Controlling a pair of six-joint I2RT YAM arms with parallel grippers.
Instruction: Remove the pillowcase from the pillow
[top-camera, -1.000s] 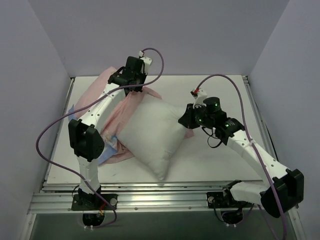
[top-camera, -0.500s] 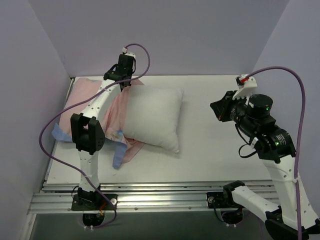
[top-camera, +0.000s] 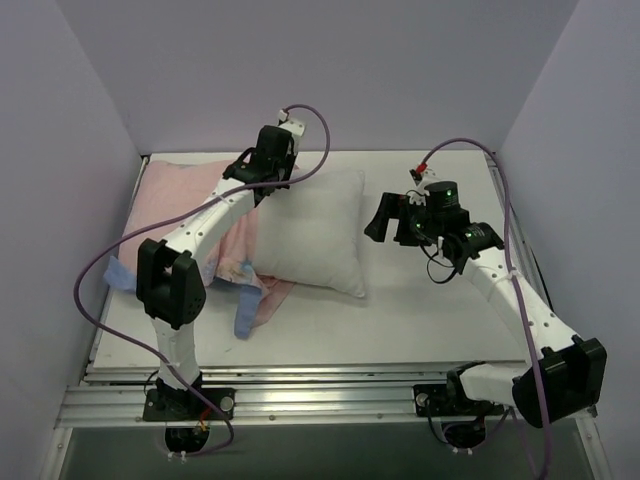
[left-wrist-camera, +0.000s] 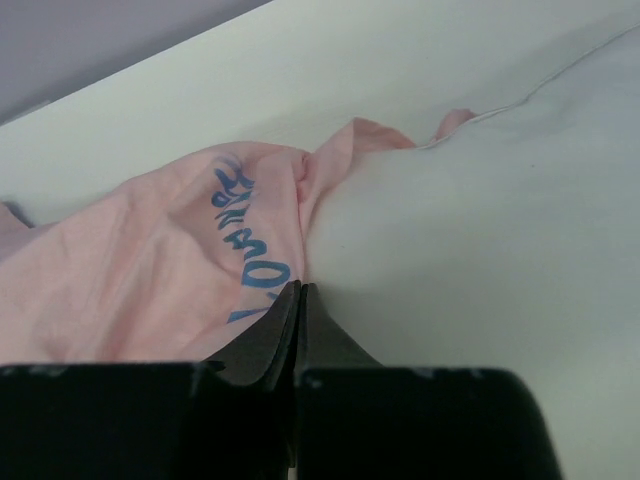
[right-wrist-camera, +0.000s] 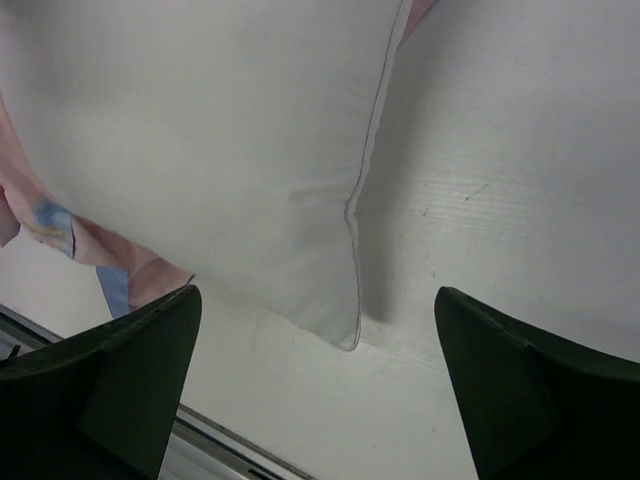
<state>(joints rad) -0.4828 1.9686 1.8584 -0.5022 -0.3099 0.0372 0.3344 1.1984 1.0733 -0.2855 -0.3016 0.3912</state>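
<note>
Returning beside the pillow (top-camera: 310, 232), right end effector (top-camera: 379, 217), jaws newly spread wide.

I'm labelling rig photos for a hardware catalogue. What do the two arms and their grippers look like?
The left arm and right arm are white links with black joint housings, each trailing a purple cable. The left gripper and right gripper are black with wedge-shaped jaws. Green lights glow on the right wrist.

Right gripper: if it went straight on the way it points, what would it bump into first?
Most likely the pillow, whose seamed edge sits centred between the open jaws of the right gripper in the wrist view. Depth is unclear, so it might touch the table first.
</note>
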